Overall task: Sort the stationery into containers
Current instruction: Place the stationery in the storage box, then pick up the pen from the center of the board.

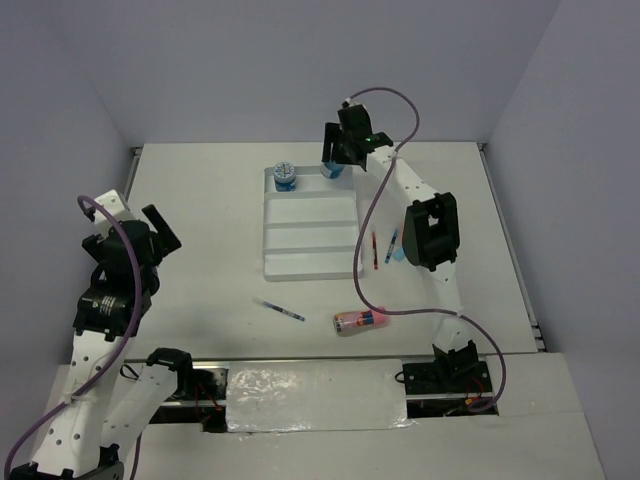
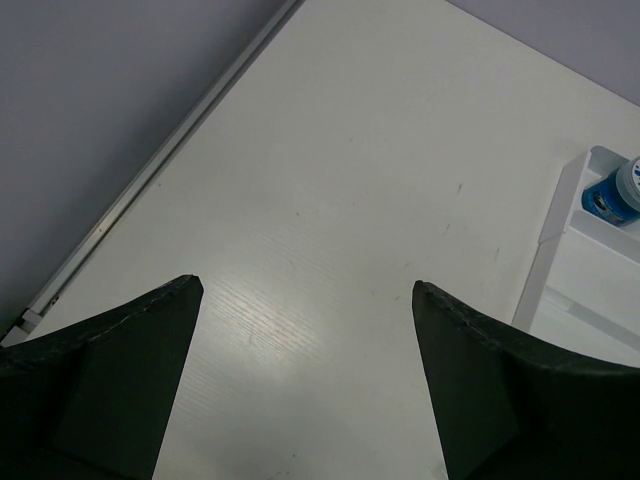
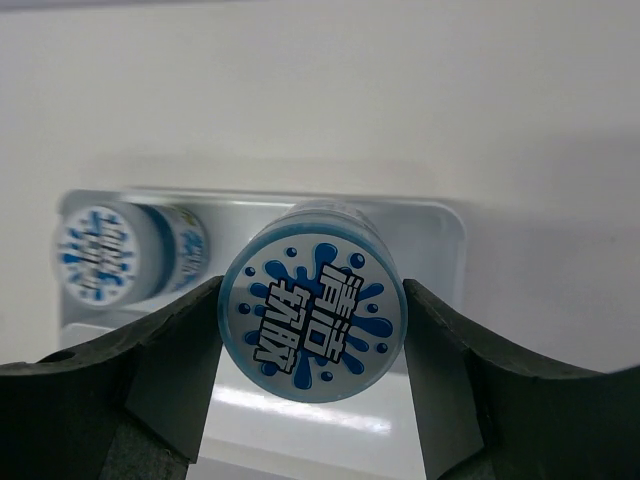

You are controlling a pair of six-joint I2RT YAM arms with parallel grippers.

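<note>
The white divided tray point(image 1: 310, 235) lies at the table's middle. One blue tub point(image 1: 284, 176) stands in its far compartment, at the left end. My right gripper point(image 1: 340, 150) is shut on the second blue tub point(image 3: 312, 315) and holds it over the right end of that same compartment point(image 3: 440, 215); the first tub point(image 3: 105, 252) shows to its left. My left gripper point(image 2: 305, 290) is open and empty over bare table left of the tray point(image 2: 570, 260). A red pen point(image 1: 374, 250) and a blue pen point(image 1: 391, 244) lie right of the tray. No orange marker is in view.
A thin blue-tipped pen point(image 1: 281, 310) and a pink-red tube point(image 1: 360, 321) lie on the table in front of the tray. The right arm's purple cable hangs over the tray's right side. Walls close in the table at the back and sides.
</note>
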